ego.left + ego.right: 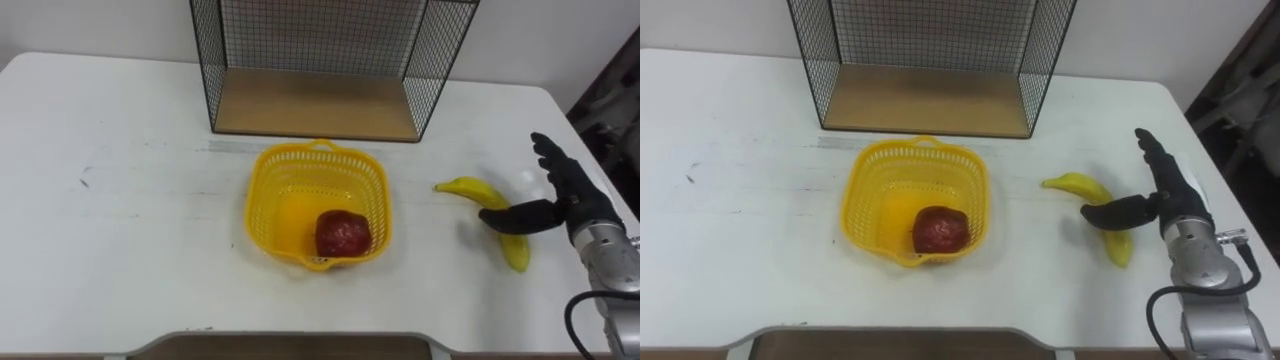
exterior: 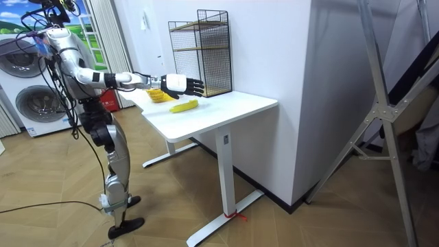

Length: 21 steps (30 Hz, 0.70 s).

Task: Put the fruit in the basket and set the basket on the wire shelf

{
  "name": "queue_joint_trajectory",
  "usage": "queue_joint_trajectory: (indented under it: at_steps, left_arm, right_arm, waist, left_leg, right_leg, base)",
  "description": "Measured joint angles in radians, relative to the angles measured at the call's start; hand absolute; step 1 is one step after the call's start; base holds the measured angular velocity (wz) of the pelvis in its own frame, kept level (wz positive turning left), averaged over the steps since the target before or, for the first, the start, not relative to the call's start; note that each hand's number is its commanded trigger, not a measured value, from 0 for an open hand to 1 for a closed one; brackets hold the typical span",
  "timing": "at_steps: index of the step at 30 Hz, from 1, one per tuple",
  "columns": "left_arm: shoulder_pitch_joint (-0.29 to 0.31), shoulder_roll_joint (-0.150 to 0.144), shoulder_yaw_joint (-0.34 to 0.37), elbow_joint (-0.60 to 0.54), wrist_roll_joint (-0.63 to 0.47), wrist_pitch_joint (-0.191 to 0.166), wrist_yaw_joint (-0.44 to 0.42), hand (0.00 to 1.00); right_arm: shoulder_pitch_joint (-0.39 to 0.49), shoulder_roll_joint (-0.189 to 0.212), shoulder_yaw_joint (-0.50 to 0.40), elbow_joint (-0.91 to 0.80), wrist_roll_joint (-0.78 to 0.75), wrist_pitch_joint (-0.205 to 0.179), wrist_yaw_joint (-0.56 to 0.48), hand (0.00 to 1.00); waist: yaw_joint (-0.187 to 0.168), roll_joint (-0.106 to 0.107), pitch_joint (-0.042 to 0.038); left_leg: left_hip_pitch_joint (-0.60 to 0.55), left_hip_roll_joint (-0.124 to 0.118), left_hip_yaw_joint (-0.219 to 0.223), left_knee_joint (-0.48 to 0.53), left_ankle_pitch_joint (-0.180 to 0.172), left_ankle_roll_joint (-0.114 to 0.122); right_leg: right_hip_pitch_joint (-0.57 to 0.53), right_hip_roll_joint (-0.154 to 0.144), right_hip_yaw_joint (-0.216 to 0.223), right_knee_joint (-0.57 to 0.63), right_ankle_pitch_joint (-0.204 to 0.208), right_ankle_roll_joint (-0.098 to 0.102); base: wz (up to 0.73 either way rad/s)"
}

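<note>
The room view added the robot's stance: it stood upright on the wooden floor at the long side of the white table (image 2: pixel 230 110), one arm stretched level over the top, with two stacked washing machines (image 2: pixel 33 103) behind it at the room view's left. That view also gave the wire shelf (image 2: pixel 202 51) its full height, with a wooden board at the top as well as the lower one. The eye views, looking down, gave what the room view was too far off to tell: the inside of the basket.

Counted, there was one yellow basket (image 1: pixel 256 185), one red apple (image 1: pixel 343 234), one banana (image 1: pixel 470 190) and one shelf. The basket stood on the table just in front of the shelf's open lower compartment, apart from it, and held the apple alone, lying against its near right corner. The shelf's lower board (image 1: pixel 310 105) carried nothing.

The banana lay on the tabletop, well to the right of the basket and outside it. The right hand (image 1: pixel 572 198) hung over the banana's near end, fingers straight and close together, thumb stuck out sideways across the fruit's middle (whether it touched the peel could not be told); nothing was gripped
</note>
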Motion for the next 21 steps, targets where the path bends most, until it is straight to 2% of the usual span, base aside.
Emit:
queue_joint_trajectory:
  at_steps: [10,15,21]
  left_arm:
    - [0.007,0.005,0.000,0.003,0.000,0.001,0.000,0.00]
    - [-0.011,0.021,-0.001,0.018,-0.001,0.004,0.000,0.00]
    - [-0.019,0.022,-0.010,0.036,-0.001,0.016,0.000,0.00]
  right_arm:
    - [0.000,0.000,0.047,0.058,-0.005,0.001,0.066,0.00]
    - [-0.001,0.000,0.077,0.150,-0.024,0.003,0.085,0.00]
    - [-0.011,-0.005,0.081,0.192,-0.035,0.000,0.108,0.00]
  waist:
    - [0.007,-0.006,0.0011]
    - [0.015,-0.021,0.0027]
    - [0.025,-0.019,0.0039]
  left_leg:
    - [0.018,-0.001,-0.008,0.000,0.000,0.000]
    - [0.021,-0.001,-0.016,0.004,0.000,0.000]
    - [0.021,-0.001,-0.017,0.004,0.000,0.000]
  right_leg:
    - [0.019,-0.001,-0.002,-0.001,0.000,0.000]
    - [0.028,-0.001,-0.008,-0.001,0.000,0.000]
    - [0.028,0.000,-0.010,0.000,0.000,0.000]
  base:
    - [0.00]
    - [0.04]
    - [0.00]
